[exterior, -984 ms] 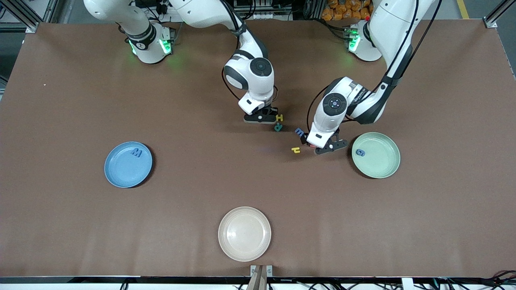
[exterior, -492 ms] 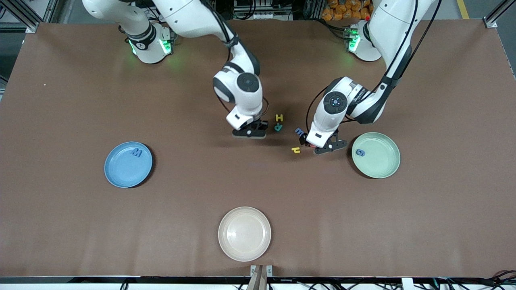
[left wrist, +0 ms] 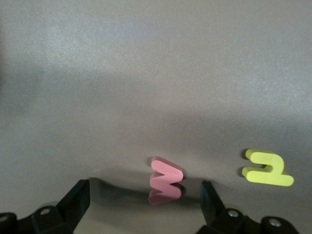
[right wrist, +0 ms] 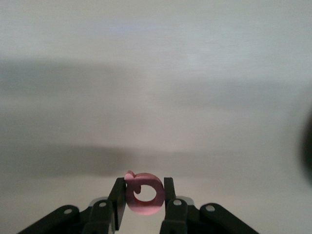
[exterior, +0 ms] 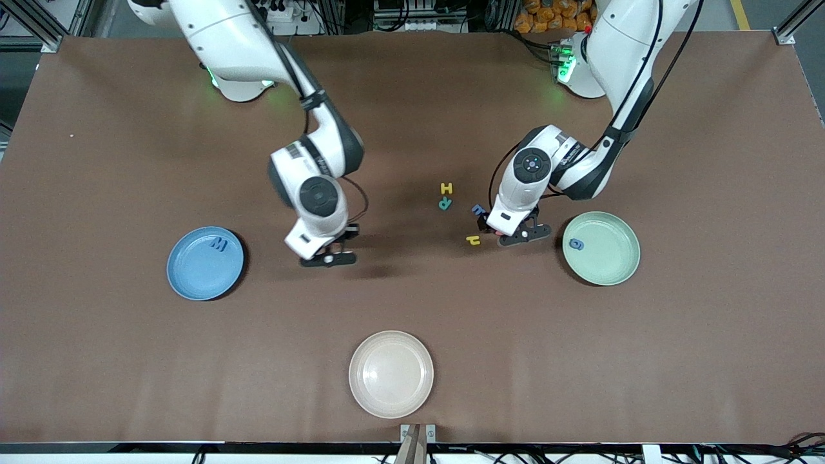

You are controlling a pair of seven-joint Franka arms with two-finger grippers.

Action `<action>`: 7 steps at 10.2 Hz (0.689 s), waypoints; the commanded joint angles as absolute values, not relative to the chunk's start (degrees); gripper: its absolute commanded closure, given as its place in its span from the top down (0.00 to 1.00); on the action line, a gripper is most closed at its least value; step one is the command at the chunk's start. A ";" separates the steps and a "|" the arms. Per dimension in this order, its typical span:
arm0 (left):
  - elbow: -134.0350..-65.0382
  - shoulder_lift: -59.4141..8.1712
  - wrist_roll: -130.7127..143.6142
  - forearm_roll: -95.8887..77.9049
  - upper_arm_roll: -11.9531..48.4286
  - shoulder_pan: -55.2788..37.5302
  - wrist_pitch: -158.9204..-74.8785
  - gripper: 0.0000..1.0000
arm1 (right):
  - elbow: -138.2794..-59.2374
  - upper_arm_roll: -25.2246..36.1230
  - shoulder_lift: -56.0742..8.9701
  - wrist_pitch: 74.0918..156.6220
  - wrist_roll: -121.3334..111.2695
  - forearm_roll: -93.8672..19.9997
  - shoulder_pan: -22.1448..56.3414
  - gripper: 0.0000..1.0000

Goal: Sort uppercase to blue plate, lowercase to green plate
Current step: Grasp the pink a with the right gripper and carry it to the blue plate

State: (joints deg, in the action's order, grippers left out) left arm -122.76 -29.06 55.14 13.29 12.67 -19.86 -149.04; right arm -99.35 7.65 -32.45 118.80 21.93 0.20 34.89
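Right wrist view shows the right gripper (right wrist: 141,197) with fingers clamped on the small red foam Q (right wrist: 143,194), carried over the brown surface (exterior: 412,303) near the round blue plastic plate (exterior: 205,263). Beside the pale green plate (exterior: 601,248), the left gripper (left wrist: 145,197) stands low, fingers apart around the red foam w (left wrist: 165,180).

Robot lab: aluminium framing (exterior: 38,29), cabling.
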 commanded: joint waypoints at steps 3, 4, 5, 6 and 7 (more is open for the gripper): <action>-122.17 -29.18 55.46 14.59 12.74 -20.13 -149.77 1.00 | -100.63 8.61 -31.11 111.89 12.24 1.14 25.16 0.00; -122.17 -29.09 55.46 14.59 12.66 -20.13 -149.77 1.00 | -100.63 8.61 -31.37 111.88 8.30 1.14 22.61 0.00; -122.17 -29.18 55.46 14.59 12.66 -20.13 -149.77 1.00 | -100.55 8.61 -31.38 111.54 3.22 1.14 19.54 0.00; -122.17 -29.18 55.37 14.59 12.66 -20.13 -149.77 1.00 | -100.55 8.53 -31.55 111.62 -0.40 1.06 16.81 0.00; -122.17 -29.27 55.28 14.59 12.66 -20.13 -149.77 1.00 | -100.55 8.53 -31.73 111.62 -2.44 1.05 15.31 0.00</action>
State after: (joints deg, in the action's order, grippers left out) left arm -122.37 -29.10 55.14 13.30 12.64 -20.12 -149.31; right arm -100.22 9.42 -32.01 111.95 0.92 0.30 18.11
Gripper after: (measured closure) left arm 0.000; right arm 0.643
